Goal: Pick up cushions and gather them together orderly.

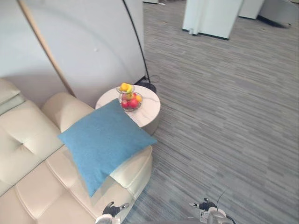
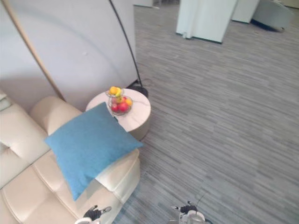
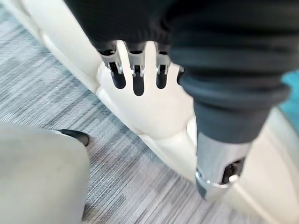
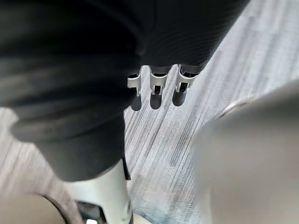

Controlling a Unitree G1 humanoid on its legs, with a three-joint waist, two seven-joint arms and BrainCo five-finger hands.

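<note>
A blue square cushion lies tilted on the end seat of a cream leather sofa, with one corner over the armrest towards a round side table. My left hand hangs low at the picture's bottom edge, just off the sofa's front corner. Its wrist view shows relaxed fingers holding nothing over the sofa's edge, with a sliver of the blue cushion beyond. My right hand hangs over the carpet to the right. Its fingers are relaxed and empty.
A round white side table stands at the sofa's end and carries a wire bowl of fruit. A floor lamp's black base sits behind it by a grey wall panel. White furniture stands far back on the grey carpet.
</note>
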